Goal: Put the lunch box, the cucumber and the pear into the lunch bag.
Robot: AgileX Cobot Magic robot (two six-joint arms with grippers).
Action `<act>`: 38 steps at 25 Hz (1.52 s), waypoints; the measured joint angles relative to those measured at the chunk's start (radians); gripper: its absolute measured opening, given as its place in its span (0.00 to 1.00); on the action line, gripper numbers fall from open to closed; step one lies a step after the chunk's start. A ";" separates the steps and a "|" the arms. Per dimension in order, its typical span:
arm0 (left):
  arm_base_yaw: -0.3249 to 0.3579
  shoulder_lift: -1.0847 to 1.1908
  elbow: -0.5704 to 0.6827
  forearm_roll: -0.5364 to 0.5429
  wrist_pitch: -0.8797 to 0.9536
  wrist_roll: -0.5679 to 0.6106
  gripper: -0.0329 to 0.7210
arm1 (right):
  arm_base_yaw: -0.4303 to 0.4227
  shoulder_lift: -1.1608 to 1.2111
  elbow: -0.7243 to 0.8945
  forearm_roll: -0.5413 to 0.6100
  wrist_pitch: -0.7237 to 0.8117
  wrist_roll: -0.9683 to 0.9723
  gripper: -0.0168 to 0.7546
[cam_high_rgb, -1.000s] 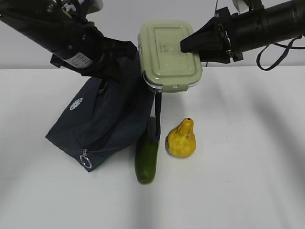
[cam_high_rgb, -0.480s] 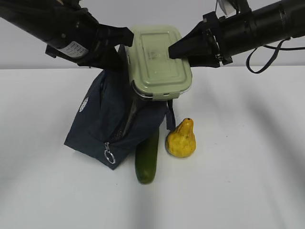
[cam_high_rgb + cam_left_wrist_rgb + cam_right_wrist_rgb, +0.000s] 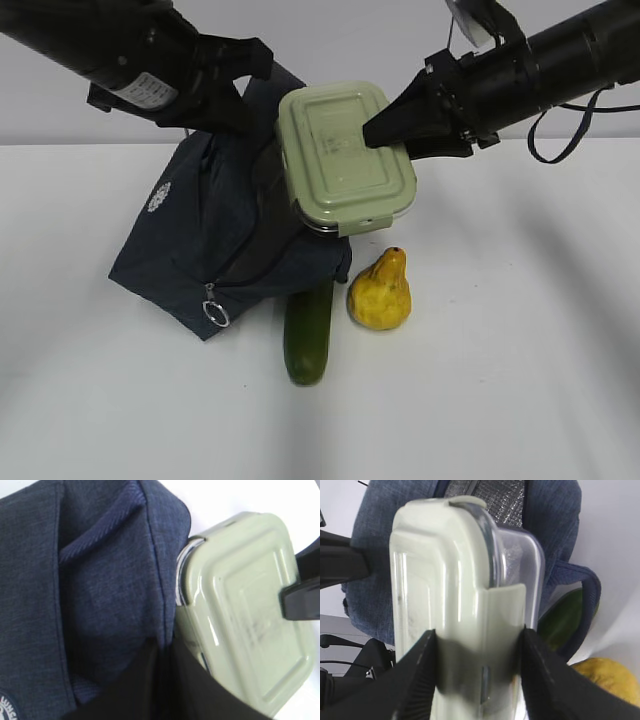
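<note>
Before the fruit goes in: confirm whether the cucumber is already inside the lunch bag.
No, the cucumber lies on the table beside the pear, its far end tucked under the lunch bag.

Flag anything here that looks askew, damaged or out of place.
Nothing looks damaged or spilled. The lunch box is tipped on edge in the right gripper at the mouth of the lunch bag, which the left gripper holds up. Cucumber and pear lie on the table.
</note>
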 joint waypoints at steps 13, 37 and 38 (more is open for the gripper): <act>0.000 -0.020 0.000 -0.054 -0.028 0.007 0.05 | 0.026 0.018 0.000 -0.026 -0.055 0.025 0.48; 0.000 -0.029 0.000 -0.178 -0.017 0.073 0.05 | 0.133 0.025 0.000 0.026 -0.164 0.037 0.49; 0.000 -0.029 0.000 -0.179 -0.016 0.076 0.05 | 0.138 0.025 0.000 0.026 -0.170 0.037 0.49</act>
